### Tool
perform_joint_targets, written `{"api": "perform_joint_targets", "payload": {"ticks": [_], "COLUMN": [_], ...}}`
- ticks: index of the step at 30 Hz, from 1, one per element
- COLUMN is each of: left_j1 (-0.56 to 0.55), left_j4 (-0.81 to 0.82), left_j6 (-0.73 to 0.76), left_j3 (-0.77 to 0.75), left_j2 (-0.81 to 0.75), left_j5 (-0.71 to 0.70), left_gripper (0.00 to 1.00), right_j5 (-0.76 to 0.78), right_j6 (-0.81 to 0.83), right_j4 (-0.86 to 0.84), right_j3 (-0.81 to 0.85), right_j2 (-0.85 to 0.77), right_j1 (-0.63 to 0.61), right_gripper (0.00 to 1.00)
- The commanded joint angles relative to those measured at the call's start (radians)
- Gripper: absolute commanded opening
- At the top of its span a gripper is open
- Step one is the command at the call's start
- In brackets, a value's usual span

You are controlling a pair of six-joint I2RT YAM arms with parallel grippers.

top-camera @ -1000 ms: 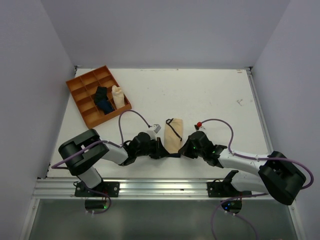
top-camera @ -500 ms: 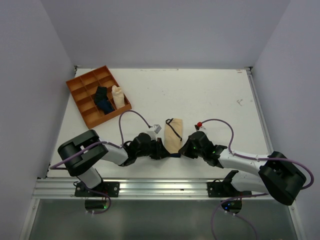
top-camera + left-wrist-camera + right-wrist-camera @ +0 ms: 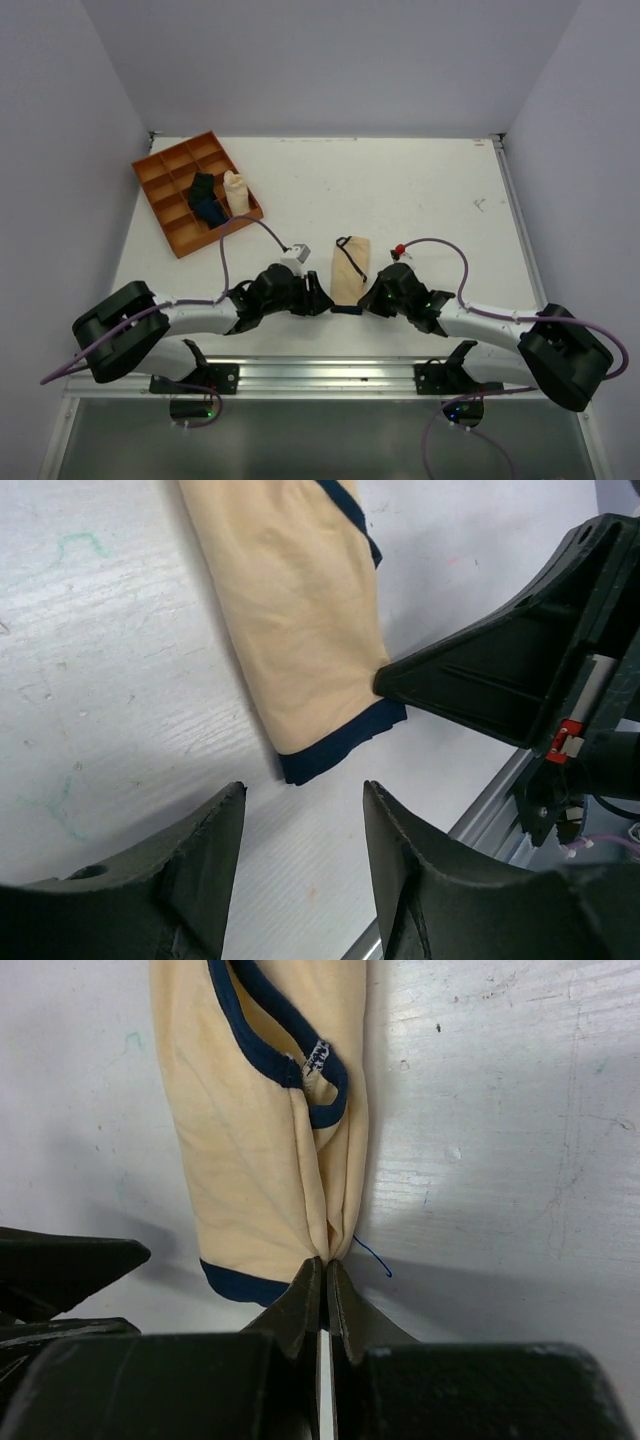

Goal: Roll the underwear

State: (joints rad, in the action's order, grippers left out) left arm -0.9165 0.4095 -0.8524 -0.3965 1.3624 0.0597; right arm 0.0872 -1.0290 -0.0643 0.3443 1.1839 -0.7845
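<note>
Underwear [image 3: 350,270] lies lengthwise up the overhead frame's centre; right tool [image 3: 322,1272] pinches its lower hem, left tool [image 3: 302,798] gapes empty just left of that hem.

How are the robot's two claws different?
The left gripper has its jaws apart and holds nothing; the right gripper is shut, pinching the edge of the underwear. The left gripper sits just short of the underwear; the right gripper touches it. Both are black and point at the underwear's near end.
</note>
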Motion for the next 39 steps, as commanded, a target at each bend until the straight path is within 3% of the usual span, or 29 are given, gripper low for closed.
{"api": "perform_joint_targets", "payload": {"ticks": [1,9,19,25,31,35,39], "left_j1": [0.007,0.031,0.045,0.053,0.054,0.054,0.057], "left_j4": [0.001,0.215,0.216,0.215,0.128,0.06,0.0], "left_j6": [0.0,-0.039,-0.066,-0.077,-0.068,-0.051,-0.03], "left_j3": [-0.007,0.016,-0.013,-0.013,-0.051,-0.097,-0.152], "left_j2": [0.044,0.197,0.317,0.331,0.314,0.294,0.313], "left_j5": [-0.018,0.08,0.088,0.089,0.071,0.08,0.111], "left_gripper": [0.56,0.58,0.49,0.32,0.02,0.0,0.0], "right_j5": [0.025,0.022,0.023,0.022,0.034,0.101,0.178], "right_j6": [0.004,0.007,0.007,0.006,0.049,0.159,0.259], "right_j4": [-0.017,-0.02,-0.02,-0.04,0.004,0.186,0.325], "right_j3": [-0.008,-0.005,0.001,-0.001,0.019,0.087,0.143], "right_j2": [-0.015,-0.013,-0.007,0.014,-0.003,-0.047,-0.116], "right_j1": [0.005,0.005,0.004,0.005,0.005,0.004,-0.005], "right_gripper": [0.0,0.0,0.0,0.0,0.0,0.24,0.35]}}
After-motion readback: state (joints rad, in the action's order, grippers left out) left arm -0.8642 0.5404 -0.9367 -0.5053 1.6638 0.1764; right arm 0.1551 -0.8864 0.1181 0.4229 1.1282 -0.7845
